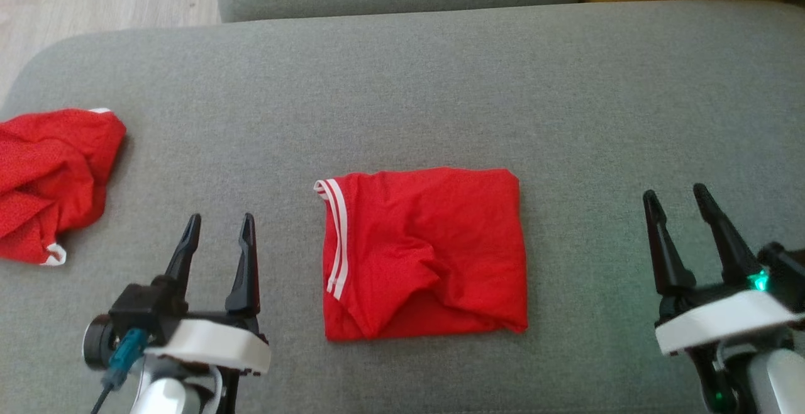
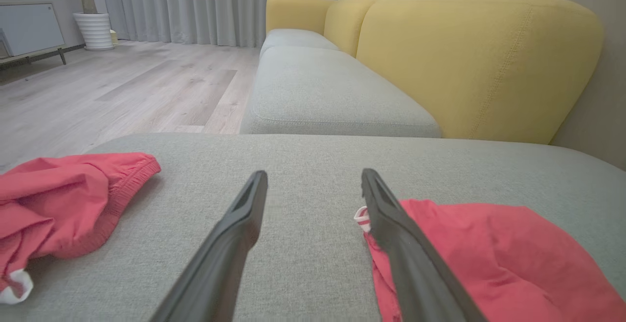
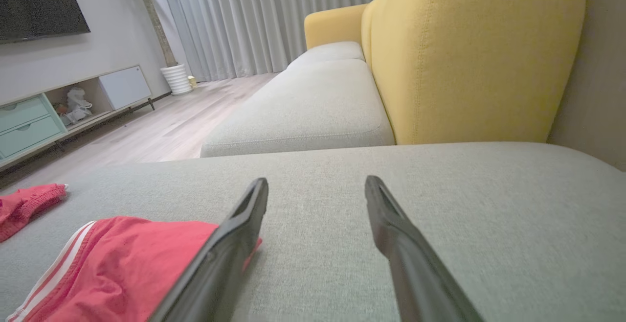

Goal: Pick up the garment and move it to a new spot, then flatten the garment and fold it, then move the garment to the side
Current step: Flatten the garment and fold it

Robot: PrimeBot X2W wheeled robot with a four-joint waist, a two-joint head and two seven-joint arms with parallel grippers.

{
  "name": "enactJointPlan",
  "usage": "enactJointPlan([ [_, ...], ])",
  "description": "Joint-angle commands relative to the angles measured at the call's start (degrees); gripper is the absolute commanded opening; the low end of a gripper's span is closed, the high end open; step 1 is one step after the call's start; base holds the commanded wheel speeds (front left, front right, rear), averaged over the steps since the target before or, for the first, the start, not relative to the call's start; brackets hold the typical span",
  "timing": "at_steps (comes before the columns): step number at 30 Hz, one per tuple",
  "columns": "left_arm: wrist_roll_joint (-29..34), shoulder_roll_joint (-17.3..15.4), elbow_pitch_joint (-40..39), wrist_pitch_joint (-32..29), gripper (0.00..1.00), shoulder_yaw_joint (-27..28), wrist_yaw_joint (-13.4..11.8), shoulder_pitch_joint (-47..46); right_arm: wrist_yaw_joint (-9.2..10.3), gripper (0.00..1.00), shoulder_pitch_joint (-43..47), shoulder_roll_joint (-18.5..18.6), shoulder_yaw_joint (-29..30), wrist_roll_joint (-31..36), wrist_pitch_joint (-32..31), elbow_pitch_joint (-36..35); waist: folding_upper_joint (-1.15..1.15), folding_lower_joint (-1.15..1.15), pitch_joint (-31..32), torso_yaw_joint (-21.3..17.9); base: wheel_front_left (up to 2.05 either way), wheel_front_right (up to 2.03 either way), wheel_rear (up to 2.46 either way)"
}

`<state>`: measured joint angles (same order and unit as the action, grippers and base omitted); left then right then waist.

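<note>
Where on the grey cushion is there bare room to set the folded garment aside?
Free: the wide band of grey cushion behind the folded garment, and the stretch between it and the right gripper. Crowded: the left end, where a crumpled red garment lies.

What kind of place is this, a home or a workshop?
Most likely a home living room. The robot works over a sofa with grey seats and yellow backs; a dark television screen is on the wall above a low cabinet, and long grey curtains reach the wooden floor.
</note>
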<state>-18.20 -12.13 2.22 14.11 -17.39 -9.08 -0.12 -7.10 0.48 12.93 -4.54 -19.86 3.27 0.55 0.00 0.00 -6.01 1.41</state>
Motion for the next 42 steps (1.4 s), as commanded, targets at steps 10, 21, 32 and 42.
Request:
enactJointPlan([
  [10, 0.4, -1.4, -2.3, -0.7, 1.00, 1.9, -1.0, -0.2, -0.39, 1.00, 2.4, -2.2, 1.6, 1.8, -3.5, -8.3, 0.00, 0.00, 0.8, 0.2, 0.00, 0.00, 0.00],
  [21, 0.3, -1.7, -2.8, -1.1, 1.00, 1.6, -1.5, -0.2, -0.39, 1.00, 2.5, -2.2, 1.5, 1.7, -4.6, -8.6, 0.00, 0.00, 0.9, 0.1, 0.00, 0.00, 0.00],
  [32, 0.6, -1.7, -2.6, -1.0, 1.00, 0.9, -1.6, -1.6, -0.39, 0.00, -3.3, -2.8, -11.5, 0.2, -5.9, -0.7, 0.00, 0.00, -0.4, 1.5, 0.00, 0.00, 0.00],
  [42, 0.3, -0.3, -1.4, 0.0, 1.00, -0.1, -0.6, -4.3, -0.39, 0.00, -15.9, -7.7, -29.4, -6.3, -0.3, 18.5, 0.00, 0.00, -3.2, 4.8, 0.00, 0.00, 0.00],
])
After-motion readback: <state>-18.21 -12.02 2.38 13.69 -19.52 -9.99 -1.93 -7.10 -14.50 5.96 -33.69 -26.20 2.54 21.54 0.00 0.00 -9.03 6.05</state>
